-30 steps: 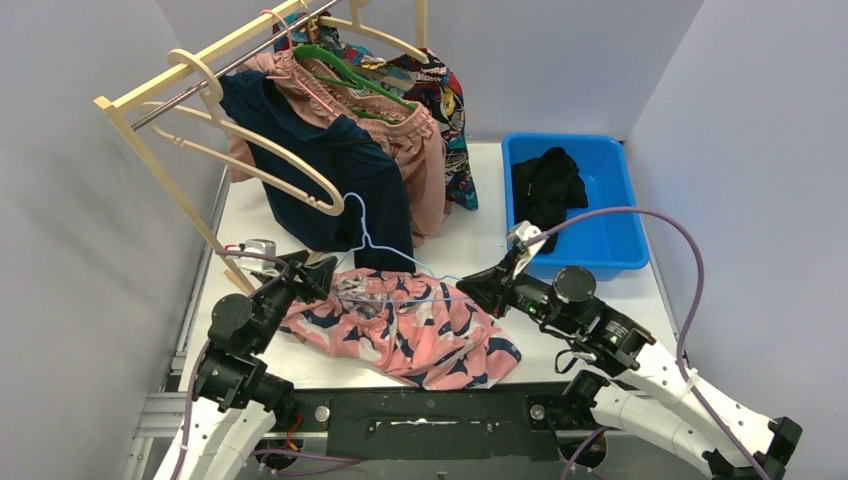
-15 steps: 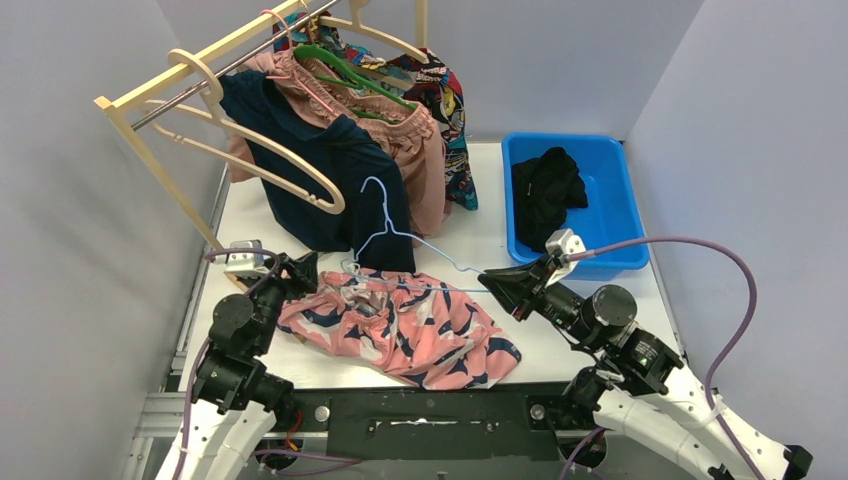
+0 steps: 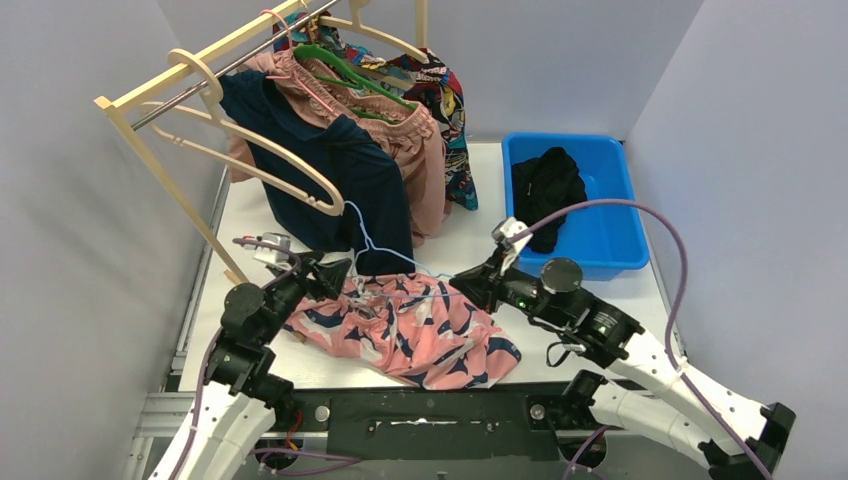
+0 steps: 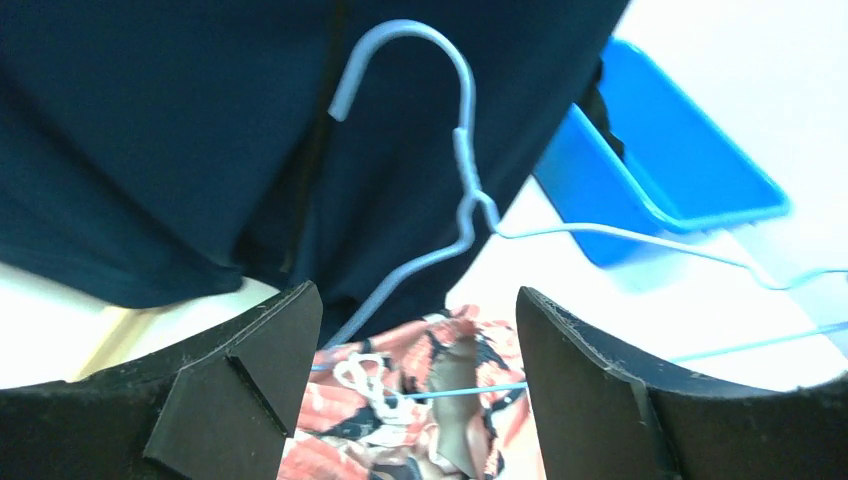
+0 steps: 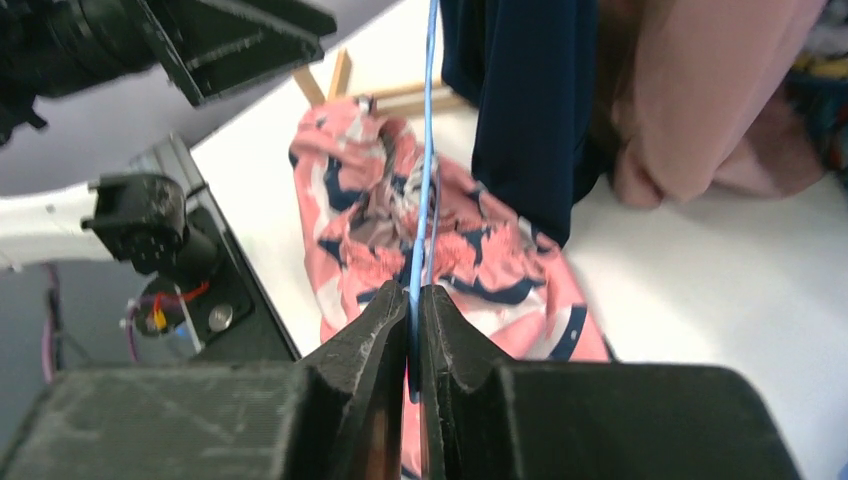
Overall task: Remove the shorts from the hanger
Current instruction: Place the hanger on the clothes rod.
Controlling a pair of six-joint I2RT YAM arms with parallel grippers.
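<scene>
The pink shorts with navy print (image 3: 410,330) lie on the table near the front, below a thin blue wire hanger (image 3: 372,245). My right gripper (image 3: 462,287) is shut on the hanger's wire at its right end (image 5: 418,300). My left gripper (image 3: 338,272) is open at the shorts' left end, its fingers well above the waistband. The hanger's hook (image 4: 400,60) stands in front of the navy shorts (image 3: 330,165). Dusty pink (image 3: 415,140) and comic-print shorts (image 3: 450,110) hang on the rack. Black shorts (image 3: 546,188) lie in the bin.
A wooden clothes rack (image 3: 170,110) with beige and green hangers stands at the back left. A blue bin (image 3: 600,215) sits at the right. Grey walls close in both sides, and the table's front edge (image 3: 420,385) is just in front of the shorts.
My right gripper has swung back left with the hanger wire in it. My left gripper has moved right, closer over the shorts' waistband. The hanger's hook has shifted left and tipped.
</scene>
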